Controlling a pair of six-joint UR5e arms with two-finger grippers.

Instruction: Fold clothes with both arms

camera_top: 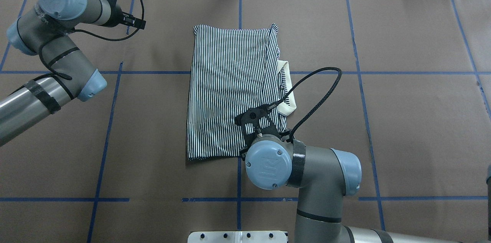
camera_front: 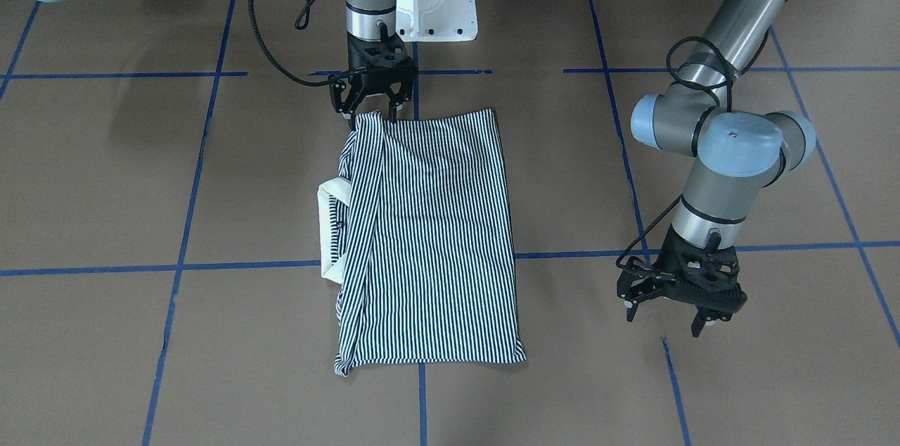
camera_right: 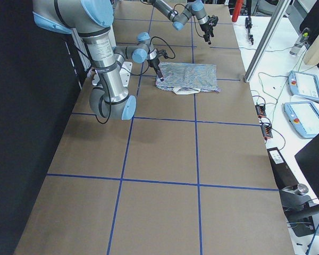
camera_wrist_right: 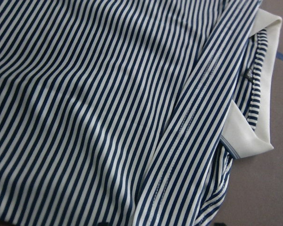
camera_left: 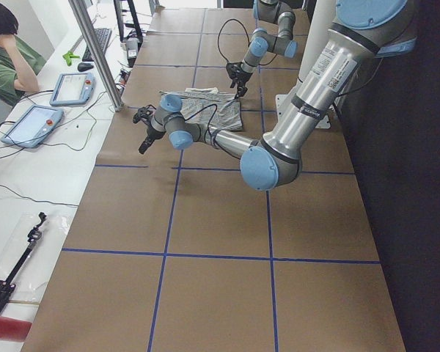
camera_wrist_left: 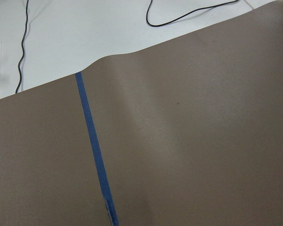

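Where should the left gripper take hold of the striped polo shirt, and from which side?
Probably the corner of the polo shirt farthest from the robot on its collar side, from above: the right gripper stands at that side's near corner, and the fabric lies flat.

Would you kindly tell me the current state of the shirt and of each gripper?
Polo shirt: folded into a rectangle, lying flat on the table, with its cream collar sticking out along one long edge.
Right gripper: open, fingers spread at the shirt's corner nearest the robot's base.
Left gripper: open, empty, over bare table, well apart from the shirt.
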